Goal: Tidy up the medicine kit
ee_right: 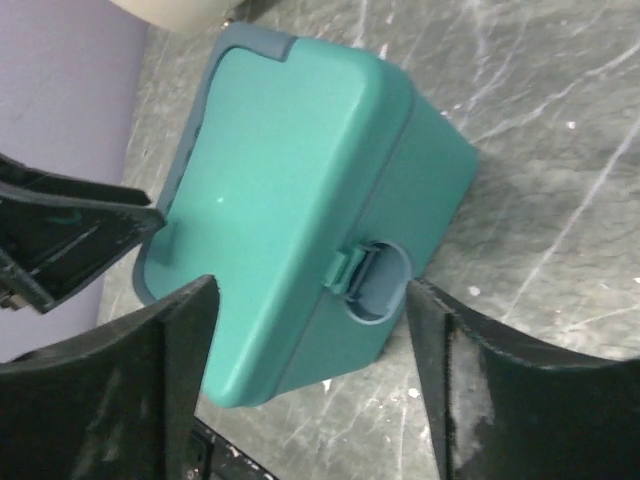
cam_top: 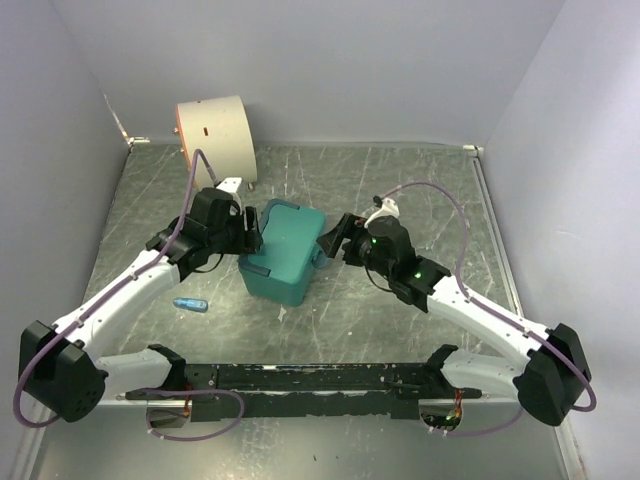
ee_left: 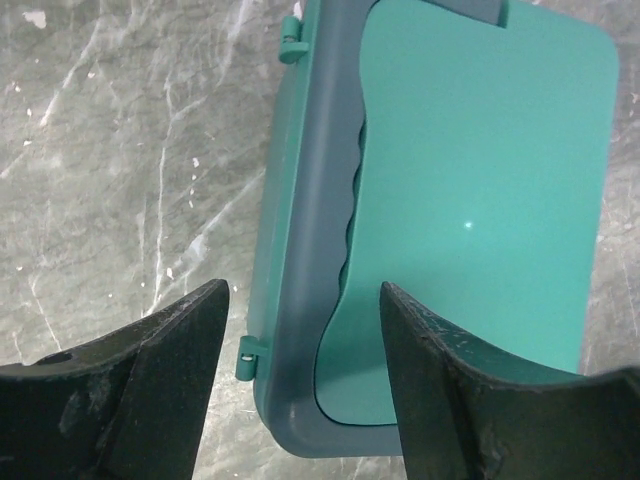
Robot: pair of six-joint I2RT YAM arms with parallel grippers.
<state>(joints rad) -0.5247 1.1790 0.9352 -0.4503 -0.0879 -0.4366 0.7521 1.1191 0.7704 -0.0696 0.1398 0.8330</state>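
The medicine kit [cam_top: 285, 250] is a teal box with its lid down, standing mid-table. My left gripper [cam_top: 250, 228] is open at its left side. In the left wrist view the open gripper [ee_left: 303, 287] hovers over the grey hinge-side rim of the kit [ee_left: 480, 200], touching nothing. My right gripper [cam_top: 335, 240] is open at the kit's right side. In the right wrist view the open gripper [ee_right: 312, 283] straddles the kit's latch [ee_right: 375, 280] on the kit [ee_right: 290, 180] without contact. A left finger [ee_right: 60, 235] shows beyond the lid.
A large cream cylinder drum [cam_top: 215, 135] stands at the back left, just behind the left arm. A small blue object [cam_top: 191, 304] lies on the table left of the kit, near the left arm. Walls enclose the table on three sides.
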